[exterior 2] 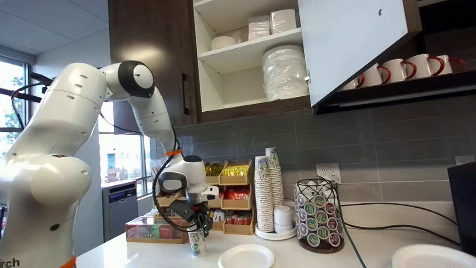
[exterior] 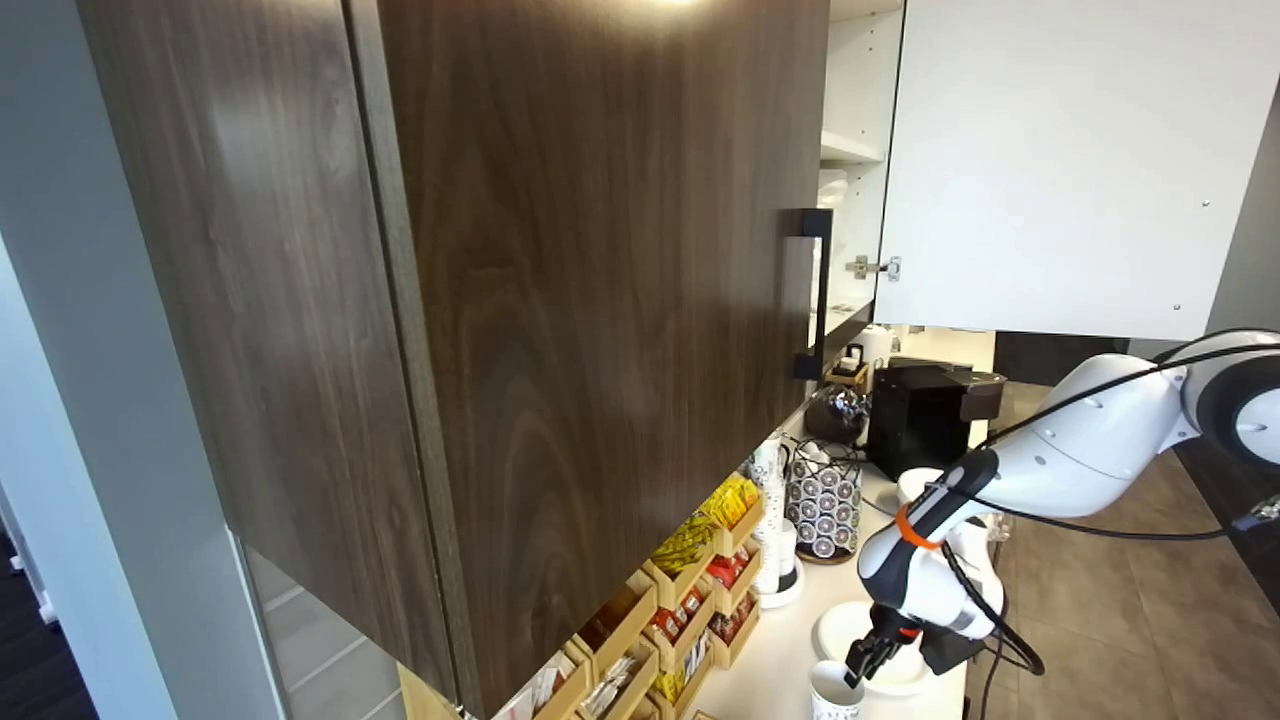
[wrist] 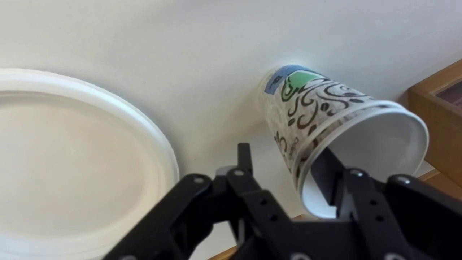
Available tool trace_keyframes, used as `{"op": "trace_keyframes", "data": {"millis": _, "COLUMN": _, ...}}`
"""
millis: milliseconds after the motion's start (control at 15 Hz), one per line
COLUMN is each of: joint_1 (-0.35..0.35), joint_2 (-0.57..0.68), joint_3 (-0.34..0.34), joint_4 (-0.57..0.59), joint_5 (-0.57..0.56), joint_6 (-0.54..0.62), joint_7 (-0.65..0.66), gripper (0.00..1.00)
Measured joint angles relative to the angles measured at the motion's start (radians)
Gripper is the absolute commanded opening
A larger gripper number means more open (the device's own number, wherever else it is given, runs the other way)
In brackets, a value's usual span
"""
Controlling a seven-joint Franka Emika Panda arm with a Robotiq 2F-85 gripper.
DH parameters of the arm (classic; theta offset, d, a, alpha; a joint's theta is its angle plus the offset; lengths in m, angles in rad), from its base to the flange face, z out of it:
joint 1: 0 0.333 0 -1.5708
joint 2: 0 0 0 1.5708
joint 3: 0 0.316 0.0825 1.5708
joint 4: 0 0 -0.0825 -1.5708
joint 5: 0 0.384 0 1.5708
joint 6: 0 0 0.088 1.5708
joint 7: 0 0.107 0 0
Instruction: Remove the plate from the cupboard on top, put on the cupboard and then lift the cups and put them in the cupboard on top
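Observation:
Two nested, patterned paper cups [wrist: 310,104] stand on the counter; they also show in both exterior views [exterior: 836,690] [exterior 2: 197,243]. My gripper [wrist: 285,162] is open over their rim. One finger reaches inside the upper cup and the other is outside, with a gap to the wall. The gripper also shows in both exterior views [exterior: 868,655] [exterior 2: 205,223]. A white plate [wrist: 72,169] lies on the counter beside the cups, also in both exterior views [exterior: 838,632] [exterior 2: 246,257]. The top cupboard [exterior 2: 251,47] is open and holds a wrapped stack of plates [exterior 2: 284,74] on its lower shelf.
Wooden snack boxes [exterior 2: 238,204], stacked paper cups [exterior 2: 264,201] and a pod rack [exterior 2: 319,219] stand along the wall. Another white plate [exterior 2: 433,257] lies at the right. The open white cupboard door [exterior 2: 353,41] sticks out; a black machine [exterior: 915,420] stands farther along.

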Motion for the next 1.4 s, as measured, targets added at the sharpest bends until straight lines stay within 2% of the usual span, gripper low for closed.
{"op": "trace_keyframes", "data": {"millis": 133, "joint_1": -0.003, "joint_2": 0.005, "joint_3": -0.001, "joint_4": 0.001, "joint_5": 0.0, "joint_6": 0.0, "joint_7": 0.013, "gripper": 0.02}}
{"op": "trace_keyframes", "data": {"millis": 200, "joint_1": -0.006, "joint_2": 0.008, "joint_3": -0.001, "joint_4": 0.001, "joint_5": 0.0, "joint_6": 0.0, "joint_7": 0.018, "gripper": 0.0}}
{"op": "trace_keyframes", "data": {"millis": 533, "joint_1": -0.032, "joint_2": 0.003, "joint_3": -0.002, "joint_4": 0.014, "joint_5": 0.029, "joint_6": -0.018, "joint_7": 0.034, "gripper": 0.01}}
{"op": "trace_keyframes", "data": {"millis": 800, "joint_1": -0.077, "joint_2": -0.051, "joint_3": -0.005, "joint_4": 0.018, "joint_5": 0.076, "joint_6": -0.065, "joint_7": 0.034, "gripper": 0.01}}
{"op": "trace_keyframes", "data": {"millis": 1200, "joint_1": -0.157, "joint_2": -0.27, "joint_3": -0.06, "joint_4": -0.024, "joint_5": 0.092, "joint_6": -0.153, "joint_7": 0.051, "gripper": 0.01}}
{"op": "trace_keyframes", "data": {"millis": 1400, "joint_1": -0.188, "joint_2": -0.4, "joint_3": -0.098, "joint_4": -0.065, "joint_5": 0.037, "joint_6": -0.182, "joint_7": 0.102, "gripper": 0.01}}
